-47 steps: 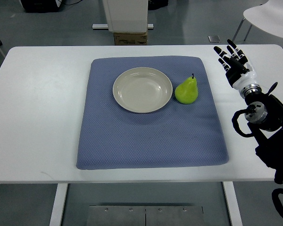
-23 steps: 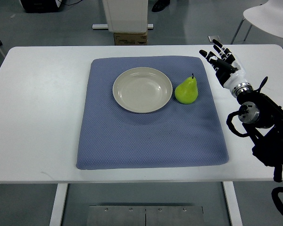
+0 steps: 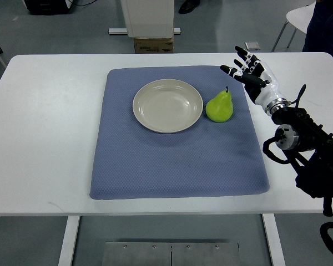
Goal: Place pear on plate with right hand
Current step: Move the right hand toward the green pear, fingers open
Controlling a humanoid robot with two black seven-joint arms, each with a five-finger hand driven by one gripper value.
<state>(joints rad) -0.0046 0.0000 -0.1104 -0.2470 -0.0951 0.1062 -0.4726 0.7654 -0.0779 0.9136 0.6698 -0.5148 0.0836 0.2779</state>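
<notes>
Grey floor behind, white table (image 3: 50, 138) in front, blue mat (image 3: 177, 160) laid across its middle.

Fingers (image 3: 233, 70) of the right hand (image 3: 253, 77) spread wide and relaxed, black-tipped, fanned toward the picture's upper left. Nothing held, nothing touched. Poised over the mat's far right corner, up and to the right of the pear (image 3: 219, 107), apart from it. White palm and wrist trailing back into a black forearm (image 3: 305, 149) with looped cables, entering from the right edge and running down toward the lower right corner.

Pear green, upright on the mat, dark stem pointing up, just beside the right rim of the plate (image 3: 167, 105); hard to tell whether touching the rim or a hair apart. Plate round, cream-coloured, shallow, sitting on the far half of the mat, nothing in it.

Mat slightly askew, edges soft, near edge close to the table's front. Bare white tabletop to either side.

Beyond the table: white column base (image 3: 147, 18) with a cardboard box (image 3: 154, 45) at its foot, white chair (image 3: 298, 19) at the upper right, dark clothing of a person (image 3: 325, 27) at the top right corner.
</notes>
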